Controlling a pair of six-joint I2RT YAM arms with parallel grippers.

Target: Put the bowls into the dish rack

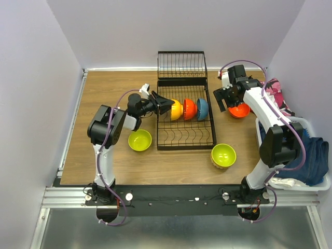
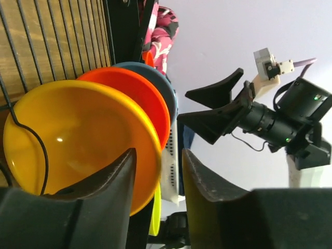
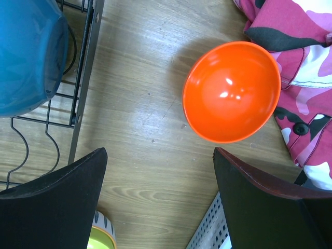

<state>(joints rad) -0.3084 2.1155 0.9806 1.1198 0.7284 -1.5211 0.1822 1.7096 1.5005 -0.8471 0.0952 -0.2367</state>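
Progress looks about half: a lime bowl [image 1: 140, 140] sits on the worktop [image 1: 104, 88] left of the rack [image 1: 184, 136]. My left pincer [image 1: 167, 106], released, straddles the rim of the yellow bowl [image 1: 177, 110]; the racked orange bowl [image 1: 190, 109] and blue bowl [image 1: 202, 109] stand beside it. A second lime bowl [image 1: 223, 154] lies right of the rack, and my right pincer [image 1: 226, 98] gapes above a loose orange bowl [image 1: 240, 111].

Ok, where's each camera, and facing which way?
Top external: overhead from behind, looking down on the dish rack; left arm, right arm show.
Left wrist: beside the rack, looking sideways at the racked yellow-orange bowl; left fingers below.
Right wrist: straight down at the loose red-orange bowl; right fingers below.
Both wrist views share the blue bowl.
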